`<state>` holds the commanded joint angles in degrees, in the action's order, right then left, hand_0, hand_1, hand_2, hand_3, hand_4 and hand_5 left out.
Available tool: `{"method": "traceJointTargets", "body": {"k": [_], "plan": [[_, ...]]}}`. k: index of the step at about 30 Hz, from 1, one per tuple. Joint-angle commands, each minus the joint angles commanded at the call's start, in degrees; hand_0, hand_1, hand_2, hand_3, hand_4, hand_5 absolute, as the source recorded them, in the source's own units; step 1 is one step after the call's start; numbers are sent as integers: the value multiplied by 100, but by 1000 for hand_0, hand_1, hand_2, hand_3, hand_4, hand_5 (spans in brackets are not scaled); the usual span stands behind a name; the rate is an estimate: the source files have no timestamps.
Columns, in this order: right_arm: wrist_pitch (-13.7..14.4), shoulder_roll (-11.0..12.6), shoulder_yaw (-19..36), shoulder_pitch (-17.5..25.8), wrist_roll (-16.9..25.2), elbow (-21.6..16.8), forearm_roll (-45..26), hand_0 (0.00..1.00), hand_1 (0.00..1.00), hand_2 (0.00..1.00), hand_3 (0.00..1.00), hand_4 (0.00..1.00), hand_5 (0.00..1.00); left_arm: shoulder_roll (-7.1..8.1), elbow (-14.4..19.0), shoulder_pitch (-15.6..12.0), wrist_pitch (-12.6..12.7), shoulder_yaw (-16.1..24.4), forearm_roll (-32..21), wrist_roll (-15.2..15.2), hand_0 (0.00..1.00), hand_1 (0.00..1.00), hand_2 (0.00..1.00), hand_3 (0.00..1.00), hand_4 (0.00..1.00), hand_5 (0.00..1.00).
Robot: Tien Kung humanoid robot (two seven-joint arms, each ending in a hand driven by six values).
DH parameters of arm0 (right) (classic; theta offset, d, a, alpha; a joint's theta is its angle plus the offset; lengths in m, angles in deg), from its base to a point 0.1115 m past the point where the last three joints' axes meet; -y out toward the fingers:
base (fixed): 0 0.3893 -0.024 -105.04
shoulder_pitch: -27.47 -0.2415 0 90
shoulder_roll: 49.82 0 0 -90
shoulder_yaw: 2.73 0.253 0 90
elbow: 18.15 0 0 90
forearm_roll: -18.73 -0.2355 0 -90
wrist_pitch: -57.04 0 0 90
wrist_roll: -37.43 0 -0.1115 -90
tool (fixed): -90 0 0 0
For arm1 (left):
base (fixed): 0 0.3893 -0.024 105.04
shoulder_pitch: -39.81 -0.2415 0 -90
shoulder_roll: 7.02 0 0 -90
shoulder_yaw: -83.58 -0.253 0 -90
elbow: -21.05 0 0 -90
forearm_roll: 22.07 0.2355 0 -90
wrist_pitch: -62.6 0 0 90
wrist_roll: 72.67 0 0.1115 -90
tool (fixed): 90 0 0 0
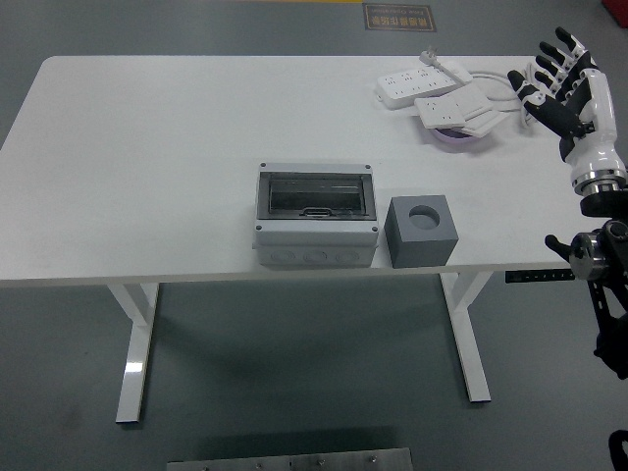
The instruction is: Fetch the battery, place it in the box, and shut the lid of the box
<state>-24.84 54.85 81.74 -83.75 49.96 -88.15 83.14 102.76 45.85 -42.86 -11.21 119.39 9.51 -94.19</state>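
Note:
A grey junction box (315, 228) with a tinted clear lid sits near the table's front edge, at the middle. The lid lies flat over the box. Just right of it stands a grey cube (421, 230) with a round hole (425, 212) in its top; I cannot tell what is in the hole. No battery shows plainly. My right hand (552, 77) is raised beyond the table's right edge, fingers spread, holding nothing, far from the box. My left arm is out of view.
Several white power strips (422, 83) with cables lie piled on a purple bowl (456, 138) at the back right, close to my right hand. The white table (147, 147) ends just in front of the box and cube.

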Motion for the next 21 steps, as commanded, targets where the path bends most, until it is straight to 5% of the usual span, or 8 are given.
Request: {"method": "traceJointTargets", "body": {"k": [21], "plan": [[-10, 33, -63, 1, -15, -24, 22, 889, 854, 856, 908, 901, 221, -18, 10, -50, 21, -34, -66, 16, 675, 731, 663, 605, 632, 255]]}}
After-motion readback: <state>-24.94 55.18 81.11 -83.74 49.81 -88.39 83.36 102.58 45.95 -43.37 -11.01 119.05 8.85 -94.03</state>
